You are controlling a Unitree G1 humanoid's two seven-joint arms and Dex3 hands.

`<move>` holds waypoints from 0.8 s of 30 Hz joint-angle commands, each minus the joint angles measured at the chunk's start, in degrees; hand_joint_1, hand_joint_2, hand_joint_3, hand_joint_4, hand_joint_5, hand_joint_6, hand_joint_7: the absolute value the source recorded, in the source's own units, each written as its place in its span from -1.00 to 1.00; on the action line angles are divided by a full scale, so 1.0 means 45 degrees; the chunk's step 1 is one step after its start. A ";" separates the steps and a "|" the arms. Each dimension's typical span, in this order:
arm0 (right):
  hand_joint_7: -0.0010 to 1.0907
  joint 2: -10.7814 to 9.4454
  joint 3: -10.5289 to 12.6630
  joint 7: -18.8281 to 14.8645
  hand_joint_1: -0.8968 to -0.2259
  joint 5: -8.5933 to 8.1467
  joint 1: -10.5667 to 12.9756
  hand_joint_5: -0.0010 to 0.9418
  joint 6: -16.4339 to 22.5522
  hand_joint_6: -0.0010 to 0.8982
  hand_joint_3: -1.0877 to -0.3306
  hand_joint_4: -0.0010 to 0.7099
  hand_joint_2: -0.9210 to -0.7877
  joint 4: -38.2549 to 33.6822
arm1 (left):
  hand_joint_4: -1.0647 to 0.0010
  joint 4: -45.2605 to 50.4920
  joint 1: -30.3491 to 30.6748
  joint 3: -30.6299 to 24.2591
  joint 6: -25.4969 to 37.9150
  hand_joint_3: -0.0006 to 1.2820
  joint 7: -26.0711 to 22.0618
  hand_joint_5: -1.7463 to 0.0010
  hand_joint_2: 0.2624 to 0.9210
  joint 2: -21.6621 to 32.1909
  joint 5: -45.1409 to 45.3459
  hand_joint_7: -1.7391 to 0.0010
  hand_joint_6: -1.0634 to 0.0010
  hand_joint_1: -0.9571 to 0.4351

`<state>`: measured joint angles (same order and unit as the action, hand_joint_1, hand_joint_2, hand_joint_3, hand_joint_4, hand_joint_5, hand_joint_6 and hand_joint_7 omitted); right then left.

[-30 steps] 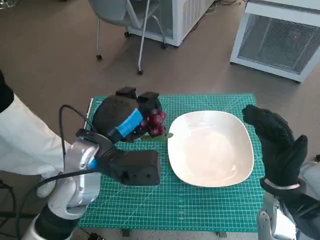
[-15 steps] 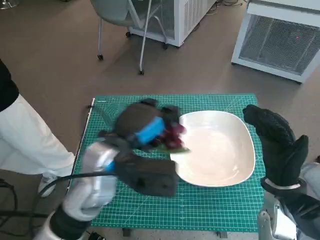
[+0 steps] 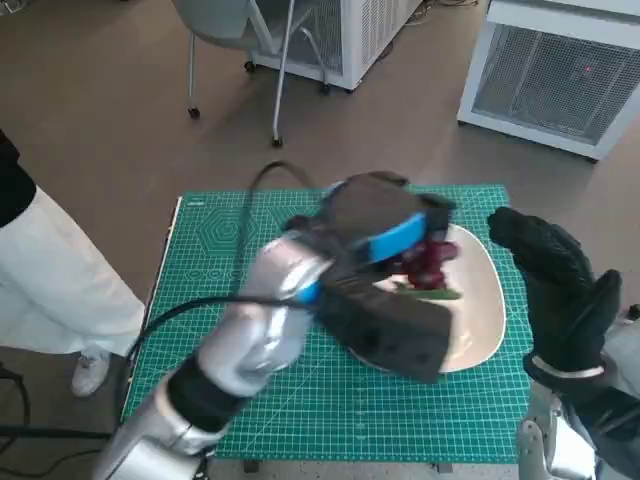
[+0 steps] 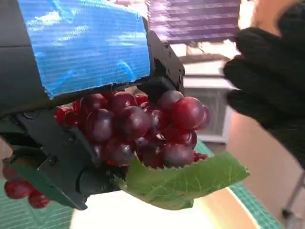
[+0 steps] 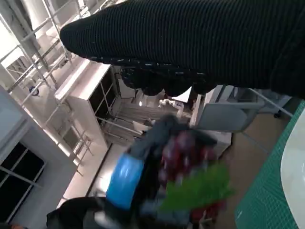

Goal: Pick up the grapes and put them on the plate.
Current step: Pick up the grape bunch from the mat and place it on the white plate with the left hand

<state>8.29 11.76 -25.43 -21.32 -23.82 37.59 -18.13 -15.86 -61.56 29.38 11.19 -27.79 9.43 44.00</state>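
Note:
My left hand (image 3: 385, 232) holds a bunch of dark red grapes (image 3: 428, 259) with a green leaf (image 3: 432, 292) above the white plate (image 3: 482, 316). In the left wrist view the grapes (image 4: 138, 126) sit under the blue-taped back of the left hand (image 4: 81, 81), the leaf (image 4: 183, 179) hanging below them. My right hand (image 3: 558, 290) stands beside the plate's right edge with its fingers spread and nothing in it. The right wrist view shows the glove of the right hand (image 5: 200, 43) and, blurred beyond it, the left hand (image 5: 131, 179) carrying the grapes (image 5: 186, 152).
The plate lies on a green cutting mat (image 3: 220, 250) covering the small table. A person's pale trouser leg (image 3: 45, 270) and shoe stand at the left. A chair (image 3: 240, 40) and white cabinets (image 3: 550, 70) are on the floor beyond the table.
My left arm has swung right, carrying the grapes from the mat's middle left to above the plate. The right hand has stayed where it was.

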 commanded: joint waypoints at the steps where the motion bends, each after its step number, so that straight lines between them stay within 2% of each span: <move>1: 0.18 0.0031 0.0124 -0.0075 0.26 -0.0204 0.0342 -0.99 -0.0126 -0.30 0.44 0.80 -1.00 0.0060 | 0.18 -0.1470 -0.1043 0.0222 -0.0026 -0.38 -0.0057 -0.67 0.78 -0.0740 -0.0180 -0.58 0.20 0.40; 3: 0.17 0.0019 0.0156 -0.0038 0.27 -0.0223 0.0400 -0.99 -0.0133 -0.29 0.44 0.80 -1.00 0.0119 | 0.20 -0.2125 -0.1323 0.0256 -0.0027 -0.24 -0.0003 -0.73 0.67 -0.1010 -0.0220 -0.30 0.22 0.55; 5: 0.16 0.0008 0.0200 -0.0012 0.26 -0.0247 0.0458 -0.99 -0.0116 -0.28 0.45 0.80 -1.00 0.0163 | 0.19 -0.2750 -0.1531 0.0260 -0.0114 -0.02 0.0110 -0.80 0.44 -0.1215 -0.0295 0.16 0.17 0.74; 6: 0.15 0.0003 0.0223 0.0001 0.26 -0.0257 0.0486 -0.99 -0.0101 -0.27 0.45 0.80 -1.00 0.0183 | 0.18 -0.3043 -0.1613 0.0260 -0.0177 0.04 0.0177 -0.82 0.38 -0.1294 -0.0337 0.32 0.13 0.79; 8: 0.12 -0.0012 0.0253 0.0034 0.26 -0.0255 0.0529 -0.99 -0.0077 -0.25 0.46 0.80 -1.00 0.0224 | 0.18 -0.3525 -0.1748 0.0272 -0.0277 0.14 0.0281 -0.85 0.29 -0.1403 -0.0404 0.53 0.09 0.86; 10: 0.10 -0.0034 0.0275 0.0089 0.27 -0.0232 0.0566 -1.00 -0.0063 -0.23 0.46 0.80 -1.00 0.0275 | 0.19 -0.3989 -0.1903 0.0312 -0.0282 0.18 0.0310 -0.87 0.25 -0.1507 -0.0440 0.65 0.06 0.89; 16: 0.07 -0.0072 0.0356 0.0296 0.27 -0.0105 0.0656 -0.99 -0.0051 -0.20 0.47 0.81 -1.00 0.0434 | 0.19 -0.5000 -0.2285 0.0457 -0.0086 0.21 0.0111 -0.88 0.22 -0.1762 -0.0429 0.82 0.04 0.92; 24: 0.05 -0.0033 0.0432 0.0499 0.27 0.0073 0.0696 -0.99 0.0086 -0.18 0.48 0.81 -1.00 0.0445 | 0.17 -0.5212 -0.2282 0.0515 0.0003 0.18 0.0112 -0.86 0.24 -0.1809 -0.0470 0.77 -0.22 0.92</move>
<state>8.24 13.50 -23.71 -21.28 -21.69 37.94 -16.11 -39.27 -69.93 31.45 11.29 -27.41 1.76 42.25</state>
